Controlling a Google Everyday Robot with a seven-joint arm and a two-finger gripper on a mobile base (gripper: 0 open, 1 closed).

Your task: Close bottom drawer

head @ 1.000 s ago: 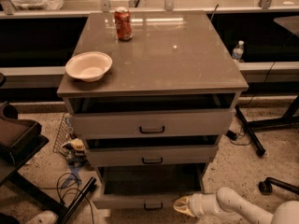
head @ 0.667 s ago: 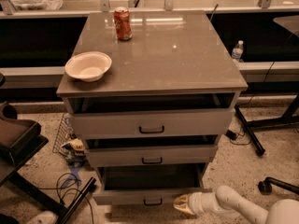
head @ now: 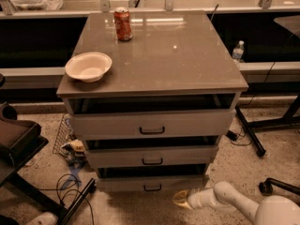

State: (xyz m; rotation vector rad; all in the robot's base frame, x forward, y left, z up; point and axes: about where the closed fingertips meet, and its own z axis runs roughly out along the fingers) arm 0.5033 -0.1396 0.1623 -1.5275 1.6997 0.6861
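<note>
The bottom drawer (head: 152,183) is the lowest, narrowest grey-beige front of the cabinet, with a small black bar handle (head: 152,188). It stands a little way out, with a dark gap above its front. My gripper (head: 181,199), yellowish at the tip on a white arm (head: 220,198), is low by the floor. It sits just right of the drawer's handle, at or very near the lower right part of the front.
The middle drawer (head: 152,156) and top drawer (head: 152,124) also stand partly out. A white bowl (head: 88,66) and a red can (head: 123,24) sit on the cabinet top (head: 178,55). A chair (head: 18,144), cables and clutter (head: 70,149) lie left; a stand base (head: 251,135) and a bottle (head: 238,50) are right.
The bottom drawer's front has moved back into the cabinet and sticks out much less. My gripper has moved with it, toward the cabinet.
</note>
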